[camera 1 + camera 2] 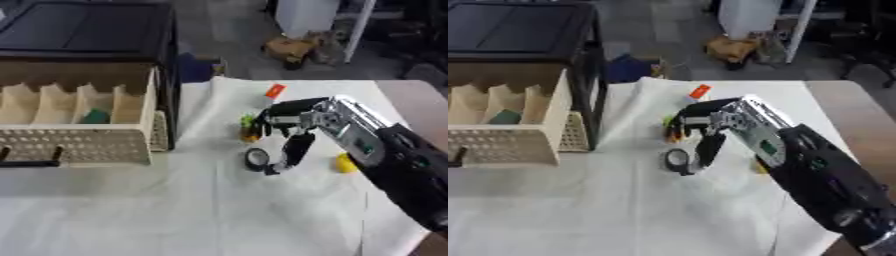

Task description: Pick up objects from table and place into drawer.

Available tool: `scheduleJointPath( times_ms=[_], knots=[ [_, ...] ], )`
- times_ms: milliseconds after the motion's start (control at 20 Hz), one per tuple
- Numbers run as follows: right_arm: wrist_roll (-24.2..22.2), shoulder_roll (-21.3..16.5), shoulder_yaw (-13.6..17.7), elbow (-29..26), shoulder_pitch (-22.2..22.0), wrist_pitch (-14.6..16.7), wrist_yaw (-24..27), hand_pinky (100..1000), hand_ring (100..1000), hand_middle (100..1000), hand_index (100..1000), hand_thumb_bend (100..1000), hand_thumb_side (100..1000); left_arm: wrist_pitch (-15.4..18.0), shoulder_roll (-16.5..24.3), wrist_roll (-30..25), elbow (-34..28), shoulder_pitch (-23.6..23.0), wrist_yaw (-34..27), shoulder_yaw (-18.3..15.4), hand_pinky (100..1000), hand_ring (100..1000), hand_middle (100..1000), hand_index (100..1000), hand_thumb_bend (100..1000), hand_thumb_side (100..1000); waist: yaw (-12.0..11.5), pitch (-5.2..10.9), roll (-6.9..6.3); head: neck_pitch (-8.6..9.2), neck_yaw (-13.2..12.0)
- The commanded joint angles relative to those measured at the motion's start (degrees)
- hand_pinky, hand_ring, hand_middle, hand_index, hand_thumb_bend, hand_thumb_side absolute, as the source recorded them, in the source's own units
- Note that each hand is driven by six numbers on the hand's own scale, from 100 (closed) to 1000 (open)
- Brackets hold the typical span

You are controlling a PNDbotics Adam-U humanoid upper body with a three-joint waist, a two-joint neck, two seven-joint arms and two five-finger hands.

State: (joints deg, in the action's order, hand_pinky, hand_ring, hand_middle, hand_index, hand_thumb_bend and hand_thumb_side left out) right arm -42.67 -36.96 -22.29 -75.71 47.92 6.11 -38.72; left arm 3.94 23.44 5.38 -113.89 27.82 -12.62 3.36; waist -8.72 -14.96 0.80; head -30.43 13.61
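— Where is the right hand (293, 131)?

— Over the white cloth (219, 210) that covers the table, near the middle of its far half. The arm comes in from the cloth's right edge. One finger hangs downward, and its tip touches or nearly touches a small black ring (255, 159), perhaps a roll of tape, which lies on the cloth.

— Is it pinching the ring?

— It does not look so, with the fingers spread apart and only one down at the ring's right side, but the view is blurred there and I would not swear to it.

— What else lies on the cloth?

— A small green and orange thing (250, 127) just beyond the ring, close to the other finger's tip. An orange-red piece (275, 91) nearer the far edge. A yellow thing (346, 163) beside the forearm, toward the right edge.

— And the drawer (79, 145)?

— It stands pulled out at the cloth's left edge, beige, with dividers. A dark green object (95, 117) sits in one compartment near its right side
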Motion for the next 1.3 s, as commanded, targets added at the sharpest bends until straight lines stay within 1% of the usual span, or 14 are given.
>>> scheduleJointPath(
  times_ms=[50, 700, 1300],
  knots=[
    [0.97, -0.81, 0.48, 0.28, 1.37, -0.10, -0.94, 519, 759, 736, 877, 480, 333, 0.03, 0.30, -0.34, -0.70, 0.51, 0.01, -0.16, 375, 365, 478, 819, 152, 1000, -0.07, 0.70, -0.25, 0.76, 0.13],
    [2.11, 0.23, 0.45, 3.50, 1.89, -0.25, -1.91, 515, 756, 727, 872, 466, 325, -0.12, -0.31, -0.78, -0.70, 0.41, 0.38, -0.14, 378, 366, 478, 818, 151, 1000, -0.54, -0.35, -0.43, 1.49, 0.44],
    [2.52, 0.81, 0.38, 5.97, 2.33, 0.18, -2.95, 518, 762, 728, 865, 445, 330, -0.30, -0.61, -1.02, -0.70, 0.41, 0.33, -0.12, 380, 367, 478, 817, 152, 1000, -0.73, -0.76, -0.31, 1.63, 0.53]
  ],
)
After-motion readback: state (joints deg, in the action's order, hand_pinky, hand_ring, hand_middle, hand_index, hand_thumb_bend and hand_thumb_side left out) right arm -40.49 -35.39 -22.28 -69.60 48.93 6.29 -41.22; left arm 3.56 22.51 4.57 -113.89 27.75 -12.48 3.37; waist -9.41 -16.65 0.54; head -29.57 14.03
